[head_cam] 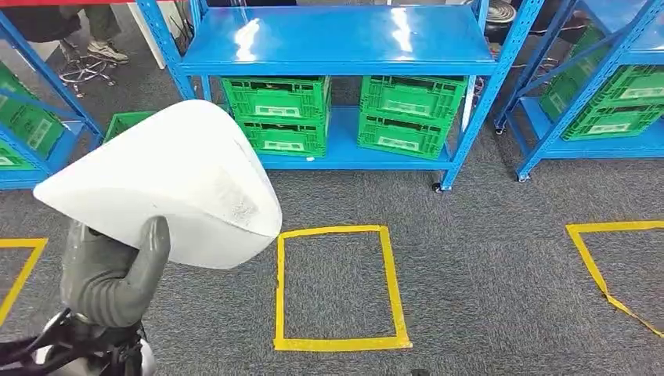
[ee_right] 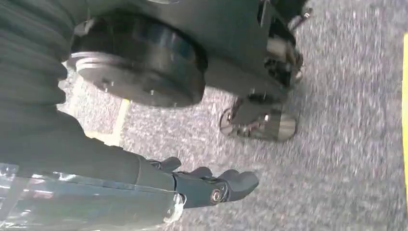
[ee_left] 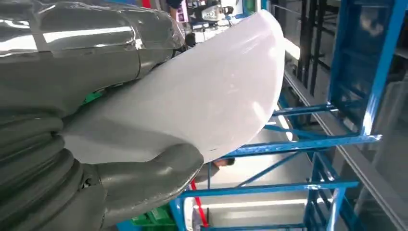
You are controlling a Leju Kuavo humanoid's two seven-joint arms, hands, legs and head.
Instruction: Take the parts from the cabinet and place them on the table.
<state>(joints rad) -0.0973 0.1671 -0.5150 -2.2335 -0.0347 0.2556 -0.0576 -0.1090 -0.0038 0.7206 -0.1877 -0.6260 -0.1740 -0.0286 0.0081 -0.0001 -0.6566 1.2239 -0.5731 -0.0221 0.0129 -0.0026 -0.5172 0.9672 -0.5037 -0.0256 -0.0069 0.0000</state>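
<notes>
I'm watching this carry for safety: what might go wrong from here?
1. The left hand grips the big white part near one edge, with most of it overhanging; it could tip or slip out.
2. The part hides much of the head view, so the blue rack on the left may be missed.
3. The right hand hangs low with nothing in it, so it gives no support.

Bright overhead glare on shelf [head_cam: 337,39]; right-wrist view blurred.
</notes>
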